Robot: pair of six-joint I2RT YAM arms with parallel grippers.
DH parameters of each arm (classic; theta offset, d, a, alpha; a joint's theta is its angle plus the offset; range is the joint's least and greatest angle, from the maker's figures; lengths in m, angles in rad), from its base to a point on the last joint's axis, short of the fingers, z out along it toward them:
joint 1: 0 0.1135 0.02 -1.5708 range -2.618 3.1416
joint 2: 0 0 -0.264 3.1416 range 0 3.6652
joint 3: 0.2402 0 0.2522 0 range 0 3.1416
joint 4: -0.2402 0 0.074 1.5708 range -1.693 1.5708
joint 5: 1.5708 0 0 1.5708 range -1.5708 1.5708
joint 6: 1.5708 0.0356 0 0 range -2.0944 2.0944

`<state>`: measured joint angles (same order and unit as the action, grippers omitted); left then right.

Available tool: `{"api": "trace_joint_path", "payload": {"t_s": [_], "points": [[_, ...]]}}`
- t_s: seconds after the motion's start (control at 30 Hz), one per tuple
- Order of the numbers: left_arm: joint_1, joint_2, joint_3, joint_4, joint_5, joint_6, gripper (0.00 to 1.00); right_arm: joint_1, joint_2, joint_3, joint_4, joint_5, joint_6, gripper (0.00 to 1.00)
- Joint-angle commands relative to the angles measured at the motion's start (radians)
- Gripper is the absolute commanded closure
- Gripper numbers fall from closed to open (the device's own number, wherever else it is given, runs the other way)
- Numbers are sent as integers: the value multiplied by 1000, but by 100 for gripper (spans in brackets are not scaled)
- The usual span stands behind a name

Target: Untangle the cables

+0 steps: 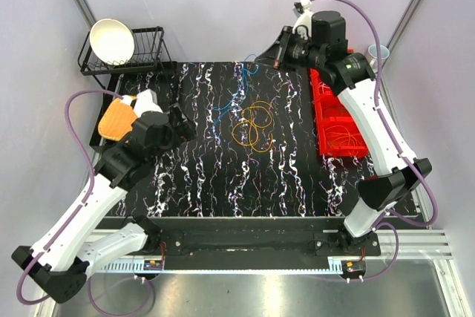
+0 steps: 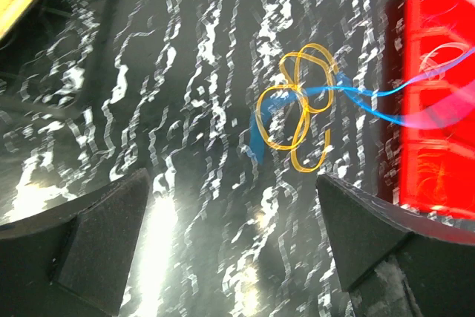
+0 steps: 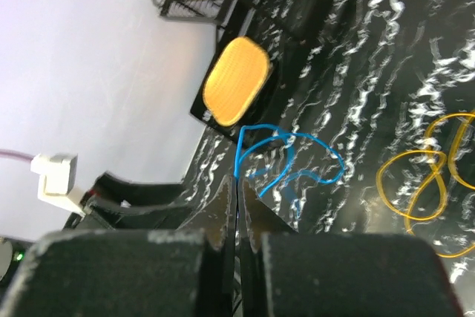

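Orange cable loops (image 1: 252,125) lie in the middle of the black marbled mat (image 1: 223,176). A thin blue cable (image 1: 236,87) runs from beside them up to my right gripper (image 1: 277,59) at the mat's far edge. In the right wrist view the right gripper (image 3: 239,187) is shut on the end of the blue cable (image 3: 289,161), with the orange loops (image 3: 423,183) off to the right. My left gripper (image 1: 187,122) stands open at the left of the mat with nothing between its fingers. In the left wrist view the left gripper (image 2: 234,206) faces the orange loops (image 2: 297,109), and the blue cable (image 2: 356,96) crosses them.
A red tray (image 1: 338,120) holding more thin cables stands along the mat's right side, also seen as the red tray (image 2: 430,109). A black wire rack (image 1: 148,53) with a white bowl (image 1: 111,41) sits at the back left. An orange pad (image 1: 116,119) lies beside the left arm.
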<state>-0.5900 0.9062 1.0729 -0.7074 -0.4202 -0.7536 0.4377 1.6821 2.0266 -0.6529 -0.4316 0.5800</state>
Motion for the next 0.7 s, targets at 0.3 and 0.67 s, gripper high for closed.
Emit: {"api": "trace_joint_path", "payload": {"t_s": [0.3, 0.67], "points": [[5, -136, -97, -171, -100, 137, 1, -166, -25, 46, -62, 24, -51, 100], [4, -208, -176, -184, -155, 155, 1, -306, 1, 115, -111, 76, -74, 100]]}}
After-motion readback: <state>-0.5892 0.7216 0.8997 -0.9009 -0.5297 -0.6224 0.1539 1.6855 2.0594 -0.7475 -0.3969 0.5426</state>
